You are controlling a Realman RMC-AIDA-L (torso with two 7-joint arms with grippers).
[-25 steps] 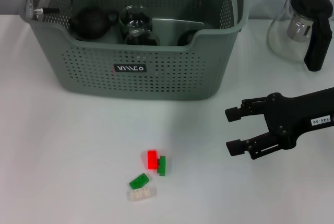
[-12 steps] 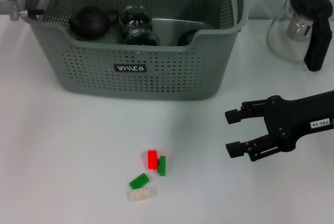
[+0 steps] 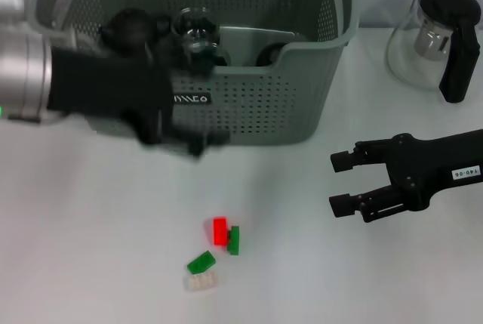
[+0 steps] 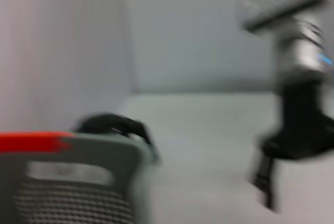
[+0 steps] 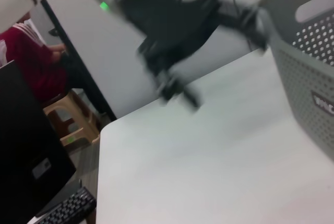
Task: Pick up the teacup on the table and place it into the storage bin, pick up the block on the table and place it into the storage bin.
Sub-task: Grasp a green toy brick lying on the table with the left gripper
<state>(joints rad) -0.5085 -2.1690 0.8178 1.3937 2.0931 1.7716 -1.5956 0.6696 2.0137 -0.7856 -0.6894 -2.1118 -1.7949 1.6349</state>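
Since a moment ago our left claw (image 3: 198, 143) has swung forward from over the storage bin (image 3: 249, 105) to its front wall; its fingers are apart. Blocks (image 3: 220, 231) lie on the desk (image 3: 90, 248) below. Our right claw (image 3: 338, 183) hovers nearby, fingers apart.

The left gripper (image 5: 180, 91) is seen blurred above the white tabletop (image 5: 219, 161), beside the perforated wall of the storage bin (image 5: 308, 67). Its jaws are parted. A keyboard (image 5: 65, 209) is seen below the tabletop's edge.
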